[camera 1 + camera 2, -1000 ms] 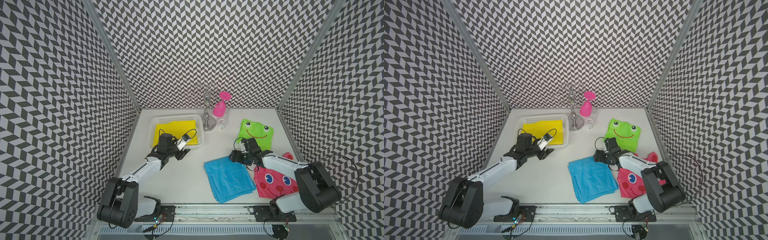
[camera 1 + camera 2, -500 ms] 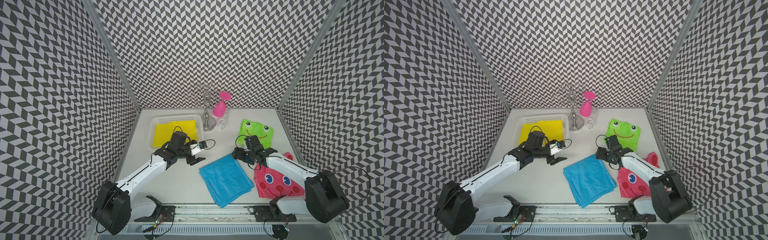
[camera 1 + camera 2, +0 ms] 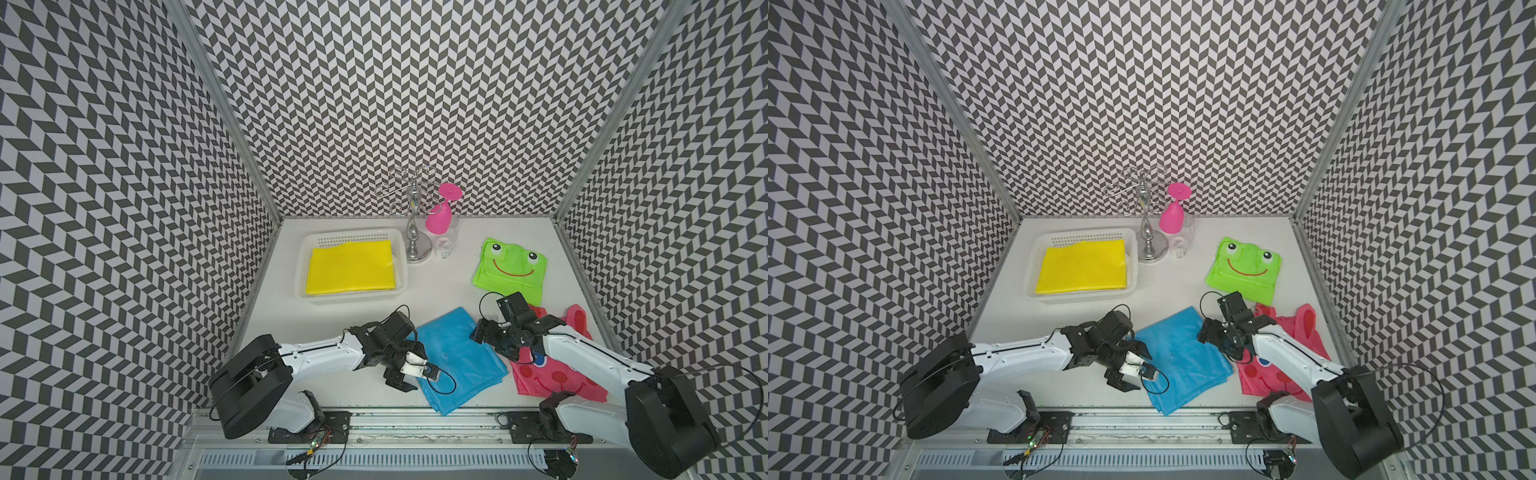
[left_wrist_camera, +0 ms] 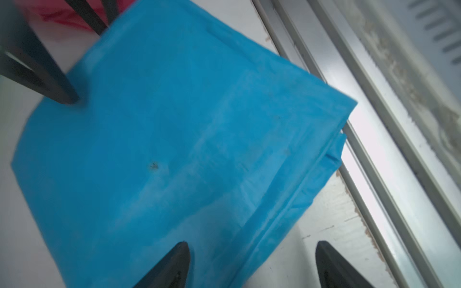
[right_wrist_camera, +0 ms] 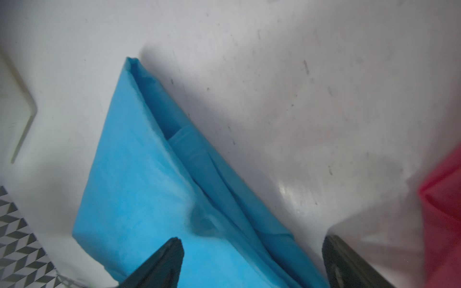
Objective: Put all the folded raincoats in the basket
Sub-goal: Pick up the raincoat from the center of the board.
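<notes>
Raincoats (image 3: 457, 357) number four, yellow raincoat (image 3: 351, 268) in the one basket (image 3: 353, 238); left pincer (image 4: 252, 246) and right pincer (image 5: 252, 239) gape.

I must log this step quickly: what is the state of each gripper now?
Left gripper: open at the edge of the folded blue plastic raincoat, holding nothing.
Right gripper: open, holding nothing.

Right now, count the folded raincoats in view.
4. Yellow raincoat in the basket; blue raincoat front centre; green frog raincoat back right; pink raincoat partly under the right arm.
</notes>
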Robot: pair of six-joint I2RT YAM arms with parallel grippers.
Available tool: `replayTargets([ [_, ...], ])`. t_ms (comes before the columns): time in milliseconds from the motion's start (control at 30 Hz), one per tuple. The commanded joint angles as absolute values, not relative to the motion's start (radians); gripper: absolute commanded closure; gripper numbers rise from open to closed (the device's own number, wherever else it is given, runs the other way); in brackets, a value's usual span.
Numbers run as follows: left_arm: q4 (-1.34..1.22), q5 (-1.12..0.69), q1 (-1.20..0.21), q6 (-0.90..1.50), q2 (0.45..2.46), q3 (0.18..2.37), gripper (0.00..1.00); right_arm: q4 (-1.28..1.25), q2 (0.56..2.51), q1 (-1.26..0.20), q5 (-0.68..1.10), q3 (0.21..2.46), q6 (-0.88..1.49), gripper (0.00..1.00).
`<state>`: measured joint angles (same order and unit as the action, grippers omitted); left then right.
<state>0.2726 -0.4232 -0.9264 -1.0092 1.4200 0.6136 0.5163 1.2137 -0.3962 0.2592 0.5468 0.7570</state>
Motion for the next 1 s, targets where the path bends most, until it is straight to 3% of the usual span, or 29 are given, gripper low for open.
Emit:
replayTargets([
  [0, 0.180, -0.361, -0.922, -1.068, 1.423, 0.580, 0.18, 0.487, 1.262, -0.396, 0.394, 0.503, 0.728, 0.09],
  [133, 0.173, -0.342, -0.897, -1.100, 1.416, 0.551, 0.24, 0.467, 1.312, -0.405, 0.509, 0.490, 0.684, 0.10],
  [233, 0.263, -0.407, -0.827, -1.196, 1.390, 0.543, 0.34, 0.479, 1.325, -0.413, 0.531, 0.506, 0.649, 0.10],
  [500, 0.367, -0.371, -0.632, -1.417, 1.340, 0.494, 0.45, 0.563, 1.385, -0.413, 0.541, 0.543, 0.555, 0.14],
  [633, 0.387, -0.406, -0.561, -1.470, 1.312, 0.487, 0.44, 0.575, 1.414, -0.413, 0.574, 0.521, 0.512, 0.16],
  [967, 0.296, -0.460, -0.541, -1.397, 1.308, 0.438, 0.34, 0.608, 1.428, -0.413, 0.509, 0.532, 0.479, 0.22],
])
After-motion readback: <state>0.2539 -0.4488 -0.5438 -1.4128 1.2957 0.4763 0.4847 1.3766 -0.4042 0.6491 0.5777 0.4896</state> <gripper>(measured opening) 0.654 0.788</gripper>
